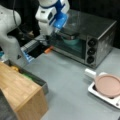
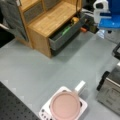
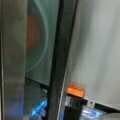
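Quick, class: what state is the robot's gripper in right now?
Gripper: at the toaster oven door's top edge; open or shut cannot be told.

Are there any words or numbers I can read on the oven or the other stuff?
No, none can be read.
The toaster oven has three dark knobs, with no readable marks beside them.
The white base under the pink pan has small dark dots, too blurred to read.
The pincer at the oven door shows no writing.

Toaster oven (image 1: pixel 96 37) and wooden cabinet (image 1: pixel 18 91) flank open table (image 1: pixel 65 85).
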Robot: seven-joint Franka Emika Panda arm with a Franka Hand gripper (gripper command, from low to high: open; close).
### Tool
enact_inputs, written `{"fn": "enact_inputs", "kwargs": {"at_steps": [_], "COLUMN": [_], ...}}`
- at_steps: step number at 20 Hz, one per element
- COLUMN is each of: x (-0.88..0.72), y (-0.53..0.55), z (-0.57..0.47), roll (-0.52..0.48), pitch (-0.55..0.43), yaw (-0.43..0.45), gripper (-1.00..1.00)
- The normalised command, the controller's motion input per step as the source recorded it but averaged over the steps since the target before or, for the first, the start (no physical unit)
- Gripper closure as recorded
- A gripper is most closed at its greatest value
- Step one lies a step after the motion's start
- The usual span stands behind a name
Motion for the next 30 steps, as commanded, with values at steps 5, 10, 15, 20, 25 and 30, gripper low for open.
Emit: {"fn": "enact_inputs", "kwargs": {"at_steps": [5, 10, 15, 20, 25, 30], "x": [-0.18, -0.11, -0.06, -0.1, -0.18, -0.24], "y": [0.36, 0.43, 0.31, 0.21, 0.1, 0.0], "z": [0.0, -0.04, -0.18, -0.28, -0.3, -0.26], "roll": [0.214, 0.205, 0.129, 0.136, 0.175, 0.206], "pitch": [-0.024, -0.029, -0.08, -0.095, -0.121, -0.16], "yaw": [-0.165, -0.165, -0.176, -0.187, -0.161, -0.091], "gripper": [-1.0, -1.0, -1.0, -1.0, -1.0, -1.0]}}
